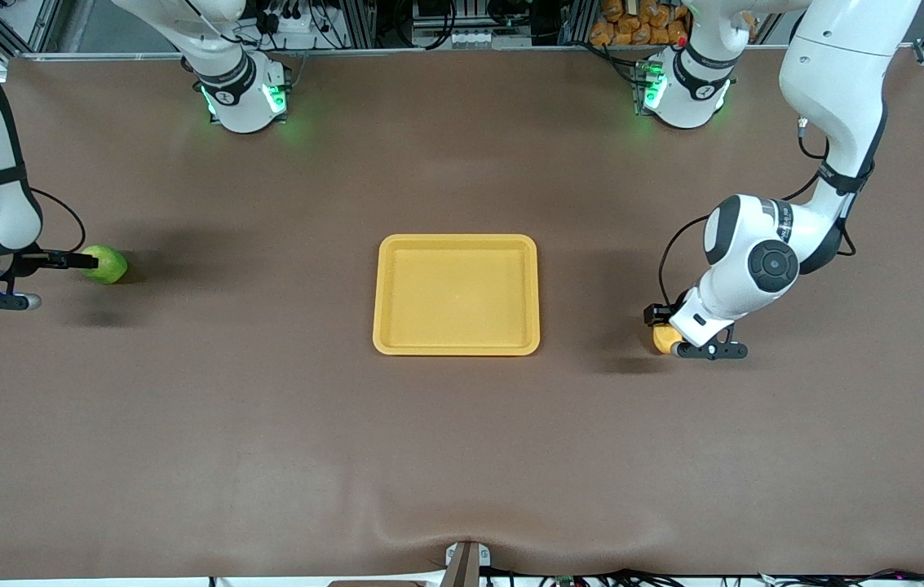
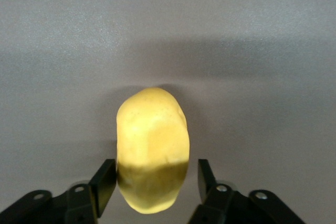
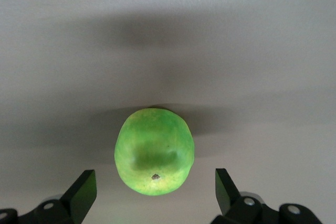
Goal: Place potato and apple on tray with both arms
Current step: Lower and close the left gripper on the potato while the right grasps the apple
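The yellow-orange potato (image 1: 665,339) lies on the table toward the left arm's end, beside the tray (image 1: 458,295). My left gripper (image 1: 660,326) is low over it, open, with the fingers on either side of the potato (image 2: 152,150) in the left wrist view (image 2: 156,178); a small gap shows at one finger. The green apple (image 1: 106,264) lies toward the right arm's end. My right gripper (image 1: 78,262) is open wide, and the apple's (image 3: 154,151) stem end sits between the fingertips without touching them in the right wrist view (image 3: 155,183). The tray holds nothing.
The brown table (image 1: 266,424) carries only the tray in the middle and the two fruits. The arm bases (image 1: 243,98) (image 1: 683,94) glow green along the edge farthest from the front camera. A small mount (image 1: 466,562) sits at the nearest edge.
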Available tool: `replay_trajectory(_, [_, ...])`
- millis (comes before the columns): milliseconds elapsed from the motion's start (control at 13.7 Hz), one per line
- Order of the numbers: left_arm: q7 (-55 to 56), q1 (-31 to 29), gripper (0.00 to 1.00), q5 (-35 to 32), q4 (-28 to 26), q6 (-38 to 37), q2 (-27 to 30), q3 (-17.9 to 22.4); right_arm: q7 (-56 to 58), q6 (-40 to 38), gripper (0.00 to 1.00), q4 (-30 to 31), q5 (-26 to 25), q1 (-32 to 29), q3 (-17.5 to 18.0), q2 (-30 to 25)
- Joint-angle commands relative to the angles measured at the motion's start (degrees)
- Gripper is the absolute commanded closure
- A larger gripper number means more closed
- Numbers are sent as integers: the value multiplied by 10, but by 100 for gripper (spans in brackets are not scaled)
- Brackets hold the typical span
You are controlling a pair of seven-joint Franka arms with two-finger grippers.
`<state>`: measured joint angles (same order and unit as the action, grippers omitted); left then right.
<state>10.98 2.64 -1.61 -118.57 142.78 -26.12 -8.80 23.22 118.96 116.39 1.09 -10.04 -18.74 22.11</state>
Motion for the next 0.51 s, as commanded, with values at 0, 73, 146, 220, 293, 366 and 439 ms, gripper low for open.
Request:
replay_trajectory(0, [1,0,35,-10,-2,11,-2,-2,-9,7,0,5,21,-9,5,8])
replay_trajectory(73, [1,0,35,-10,-2,10,-2,-2,-9,14,0,9,22,-9,5,10])
replay_trajectory(146, [1,0,36,-10,-2,10,-2,-2,-9,28,0,18,22,-9,5,10])
replay_trajectory(220, [1,0,38,-10,-3,10,-2,-2,-9,44,0,27,22,-9,5,10])
replay_trajectory(293, [1,0,40,-10,-3,10,-2,-2,-9,55,0,34,22,-9,5,11])
replay_trajectory(366, [1,0,44,-10,-3,10,-2,-2,-9,57,0,37,22,-10,5,13])
replay_trajectory(439, [1,0,49,-10,-3,10,-2,-2,-9,58,0,38,22,-11,5,14])
